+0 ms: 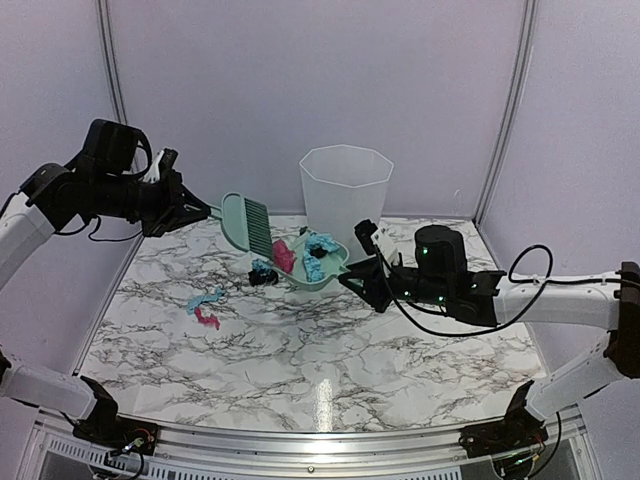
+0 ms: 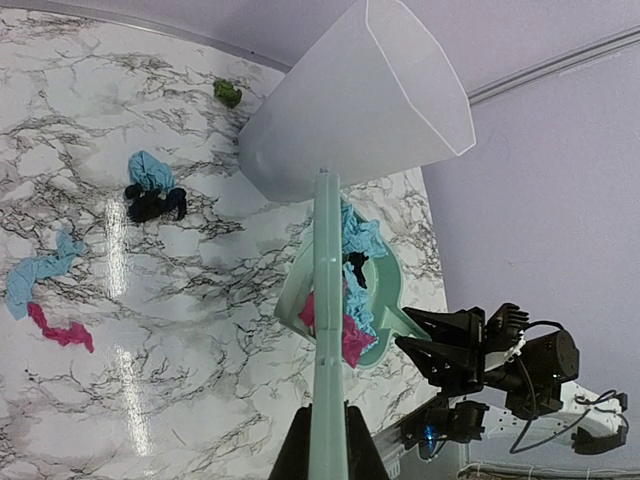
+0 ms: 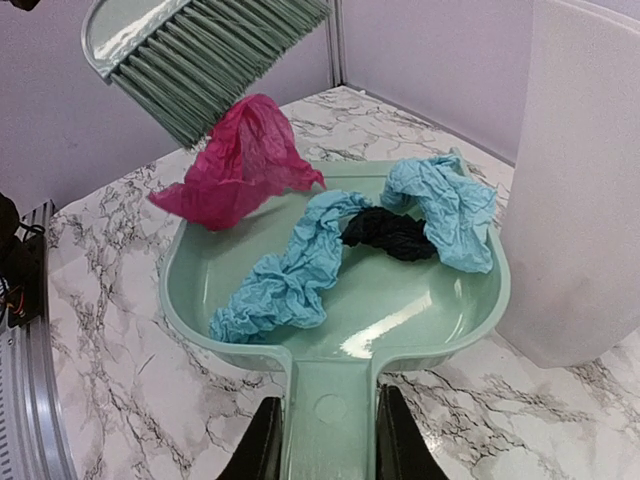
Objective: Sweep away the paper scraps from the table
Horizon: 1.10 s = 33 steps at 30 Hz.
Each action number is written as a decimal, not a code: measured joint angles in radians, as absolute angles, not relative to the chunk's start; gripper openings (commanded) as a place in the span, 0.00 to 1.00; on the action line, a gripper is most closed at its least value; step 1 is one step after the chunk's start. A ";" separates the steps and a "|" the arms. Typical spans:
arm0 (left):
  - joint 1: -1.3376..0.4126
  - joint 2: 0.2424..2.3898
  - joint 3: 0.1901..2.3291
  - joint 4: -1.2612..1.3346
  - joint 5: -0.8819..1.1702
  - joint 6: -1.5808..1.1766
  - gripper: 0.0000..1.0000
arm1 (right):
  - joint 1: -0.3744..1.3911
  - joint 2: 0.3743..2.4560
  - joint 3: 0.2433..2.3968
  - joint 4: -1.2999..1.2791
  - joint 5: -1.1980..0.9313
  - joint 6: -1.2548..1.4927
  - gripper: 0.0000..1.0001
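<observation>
I find scraps [image 3: 300,270], pink, blue and black, lying in the dustpan [image 3: 420,320] near the tabletop's [image 1: 300,350] far edge, beside the bin [image 1: 345,190]. More lie loose toward the left edge. The right gripper [image 3: 328,440] pinches the dustpan handle. The left gripper [image 1: 198,210] is clamped on the brush [image 1: 258,224], whose bristles are over the pink scrap.

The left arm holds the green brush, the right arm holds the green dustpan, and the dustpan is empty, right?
Not empty: the dustpan has blue, black and pink paper scraps in it, as the right wrist view shows. The rest is right.
</observation>
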<state>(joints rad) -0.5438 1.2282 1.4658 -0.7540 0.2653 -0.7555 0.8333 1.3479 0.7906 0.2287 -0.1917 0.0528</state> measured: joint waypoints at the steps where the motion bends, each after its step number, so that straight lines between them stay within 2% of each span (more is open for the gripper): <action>1: -0.535 1.222 1.466 -0.751 0.273 -0.756 0.00 | 0.833 1.348 0.793 0.224 -0.191 0.053 0.00; 9: -0.459 1.179 1.442 -0.729 0.369 -0.760 0.00 | 0.833 1.354 0.836 0.221 -0.189 0.052 0.00; 19: -0.454 1.175 1.304 -0.600 0.558 -0.832 0.00 | 0.833 1.443 0.906 0.245 -0.197 0.056 0.00; 33: -0.454 1.093 1.302 -0.588 0.437 -0.783 0.00 | 0.833 1.374 0.906 0.262 -0.141 0.137 0.00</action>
